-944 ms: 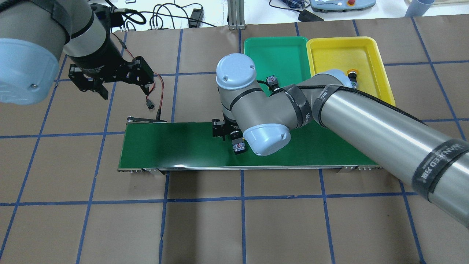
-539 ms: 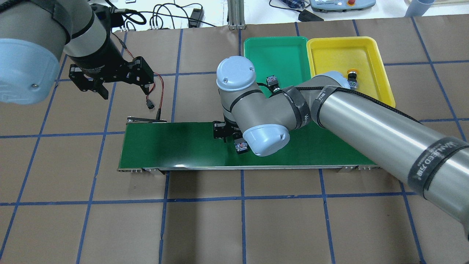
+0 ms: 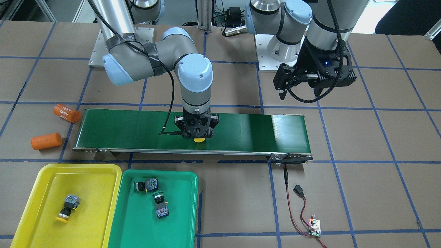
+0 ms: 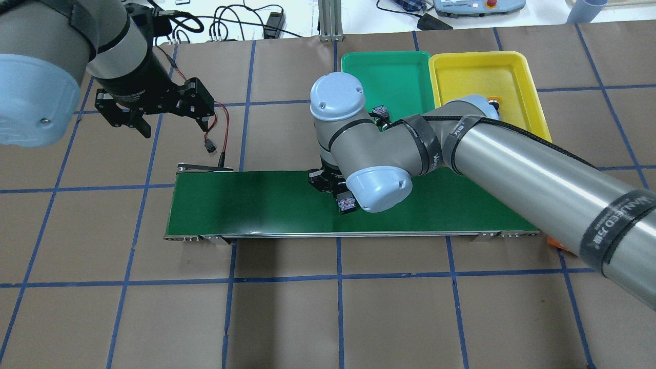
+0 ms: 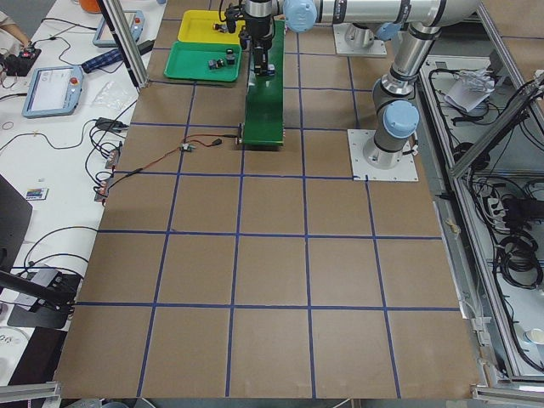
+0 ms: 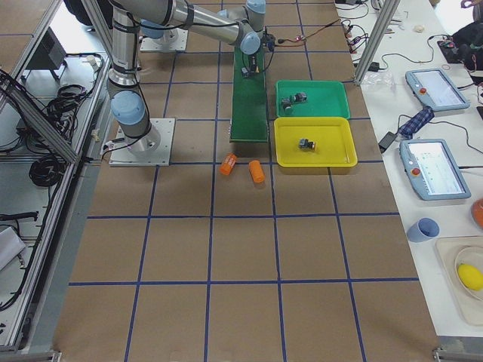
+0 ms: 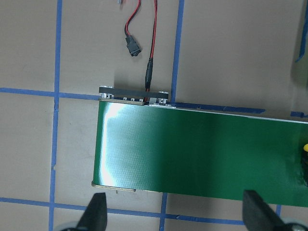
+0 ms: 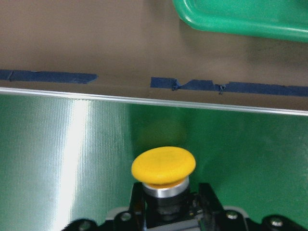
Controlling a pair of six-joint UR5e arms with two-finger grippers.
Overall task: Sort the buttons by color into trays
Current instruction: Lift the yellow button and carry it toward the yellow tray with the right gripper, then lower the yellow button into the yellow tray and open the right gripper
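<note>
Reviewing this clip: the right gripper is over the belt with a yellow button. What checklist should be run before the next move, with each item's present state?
1. Right gripper shut on the held button: ok, its body sits between the fingers in the right wrist view.
2. Held button clear of the conveyor belt: cannot tell.
3. Yellow tray has bare floor: ok, only one other button lies in it.
4. Left gripper out of the way: ok, open, near the belt's other end, away from the trays.
5. Orange cylinders off the likely path: ok, they lie beside the belt's end.
</note>
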